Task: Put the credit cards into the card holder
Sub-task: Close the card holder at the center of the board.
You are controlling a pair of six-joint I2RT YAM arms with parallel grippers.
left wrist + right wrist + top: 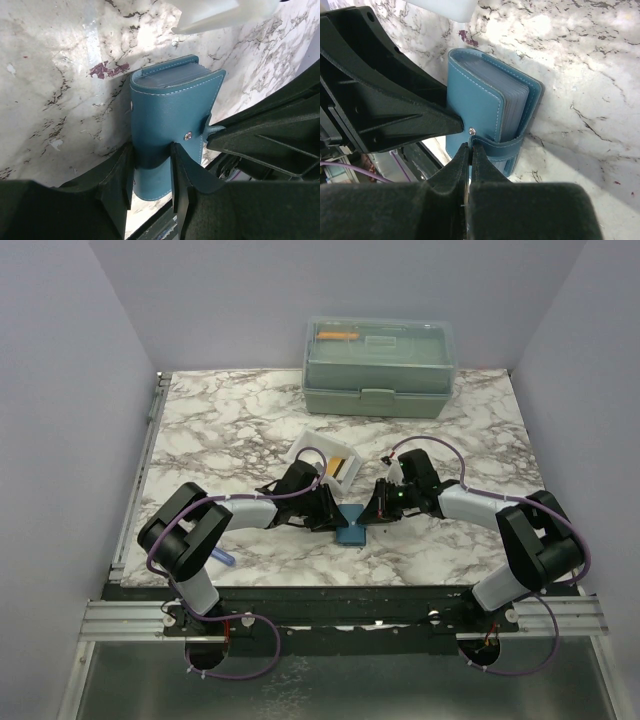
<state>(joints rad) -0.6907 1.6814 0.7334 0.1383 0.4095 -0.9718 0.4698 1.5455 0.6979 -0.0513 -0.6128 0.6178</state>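
The blue-teal card holder [351,526] lies folded on the marble table between my two grippers. In the left wrist view the card holder [167,107] sits between my left gripper's [151,172] fingers, which press on its two sides. In the right wrist view my right gripper [470,148] is shut on the snap strap [502,147] of the card holder [475,107]; clear sleeves show inside the fold. A yellow-orange credit card [343,467] stands in the white tray [312,447] just behind. A white-grey card shows beside it.
A large pale green lidded box [380,365] stands at the back. A blue pen [225,558] lies near the left arm's base. The tray's edge shows in the left wrist view [225,12] and the right wrist view [445,7].
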